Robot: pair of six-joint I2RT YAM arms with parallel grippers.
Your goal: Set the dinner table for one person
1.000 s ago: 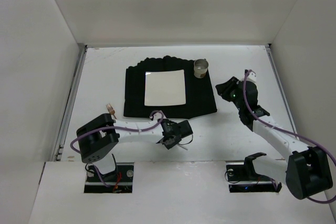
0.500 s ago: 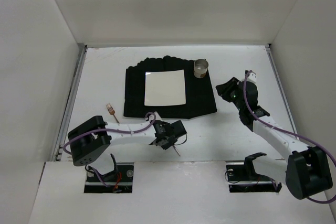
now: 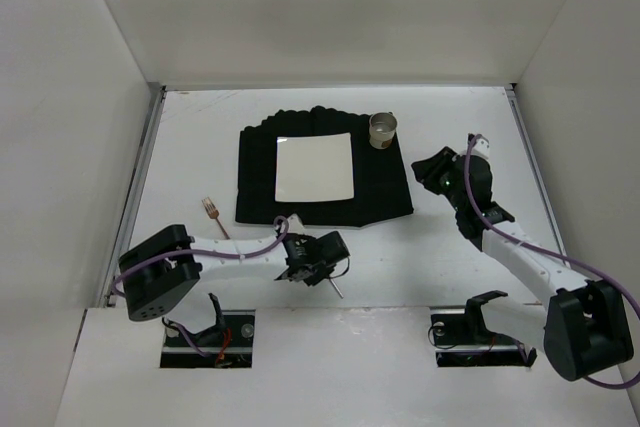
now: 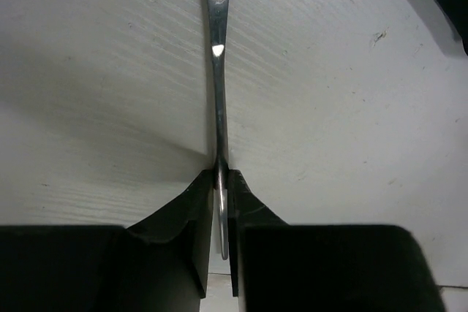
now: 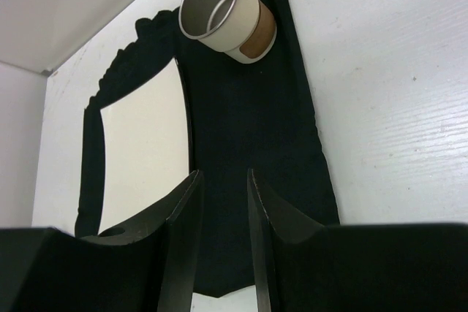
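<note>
My left gripper (image 3: 326, 269) is low over the white dinner table (image 3: 190, 147) near its front edge. It is shut on a thin silver utensil (image 3: 338, 289). In the left wrist view the jaws (image 4: 221, 180) pinch the utensil (image 4: 217, 71) edge-on, and it runs away from them along the tabletop (image 4: 344, 122). I cannot tell what kind of utensil it is. My right gripper (image 3: 432, 169) hovers right of the black placemat (image 3: 385, 192). It is open and empty (image 5: 223, 180), just off the mat's right edge.
A square white plate (image 3: 315, 167) lies on the placemat, with a metal cup (image 3: 383, 129) at the mat's far right corner; both show in the right wrist view (image 5: 142, 144) (image 5: 223, 5). A copper fork (image 3: 212, 211) lies left of the mat. Grey rails edge the table's sides.
My left arm has swung its elbow leftward and its gripper has shifted a little left with the utensil, uncovering more of the copper fork. The right arm has not moved.
</note>
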